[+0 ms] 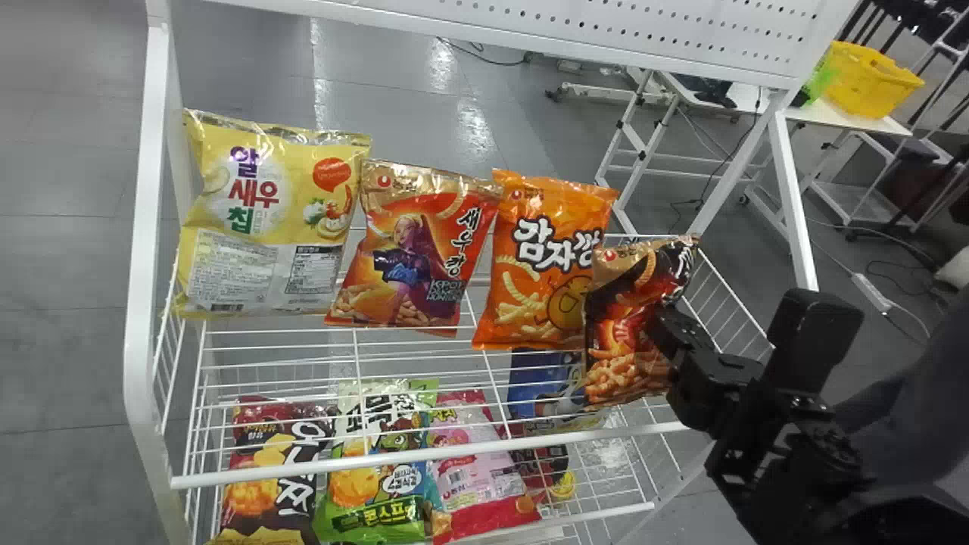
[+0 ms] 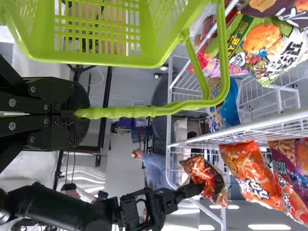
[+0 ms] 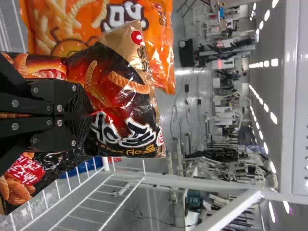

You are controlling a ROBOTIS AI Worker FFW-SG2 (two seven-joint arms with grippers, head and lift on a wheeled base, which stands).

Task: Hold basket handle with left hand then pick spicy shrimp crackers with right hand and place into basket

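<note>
Crackers in glossy black-and-red foil, seemingly lifted, are pinched by black right gripper; black left gripper clamps green plastic basket handle; placing remains.

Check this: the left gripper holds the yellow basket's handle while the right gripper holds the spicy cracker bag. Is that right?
The basket is green, not yellow, as the left wrist view shows; the left gripper holds its handle while the right gripper holds the cracker bag.
</note>
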